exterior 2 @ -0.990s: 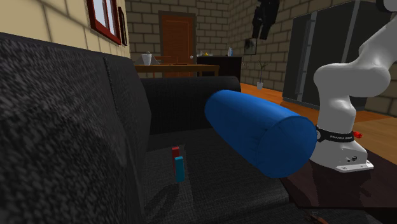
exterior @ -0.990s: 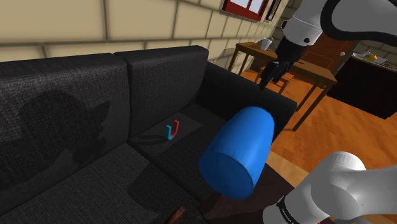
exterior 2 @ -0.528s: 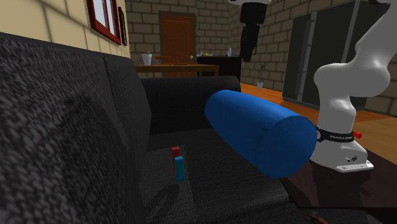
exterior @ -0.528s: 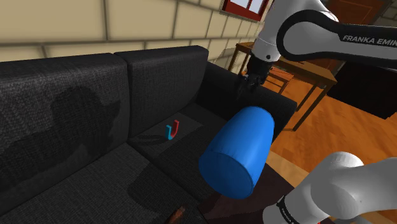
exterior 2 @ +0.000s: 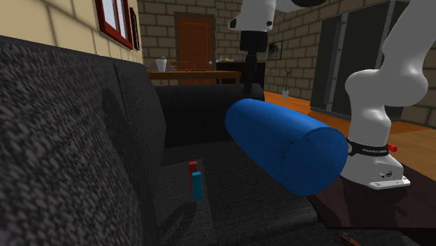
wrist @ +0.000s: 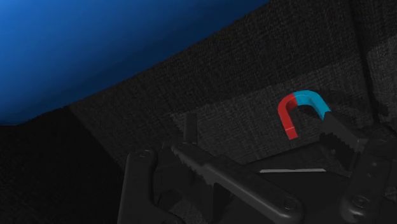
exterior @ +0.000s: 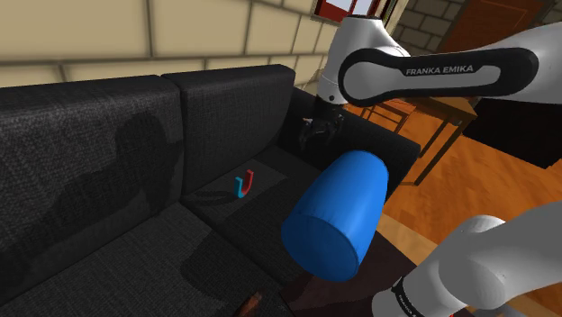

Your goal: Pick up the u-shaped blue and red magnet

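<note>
Gripper (exterior: 314, 137) hangs wide open and empty over the black sofa (exterior: 108, 135). In the shoulder view, the magnet (exterior: 243, 185) lies at its 8 o'clock, well apart.

The arm (exterior: 360, 40) has smooth white shells with dark bands at the joints, one lettered FRANKA EMIKA in white. Just above the white base (exterior 2: 377, 171) sits a black ring (exterior 2: 367, 148) with a small red knob (exterior 2: 393, 147). The gripper (wrist: 251, 135) is all black, with toothed fingers (wrist: 337, 135) and round screw heads.
</note>
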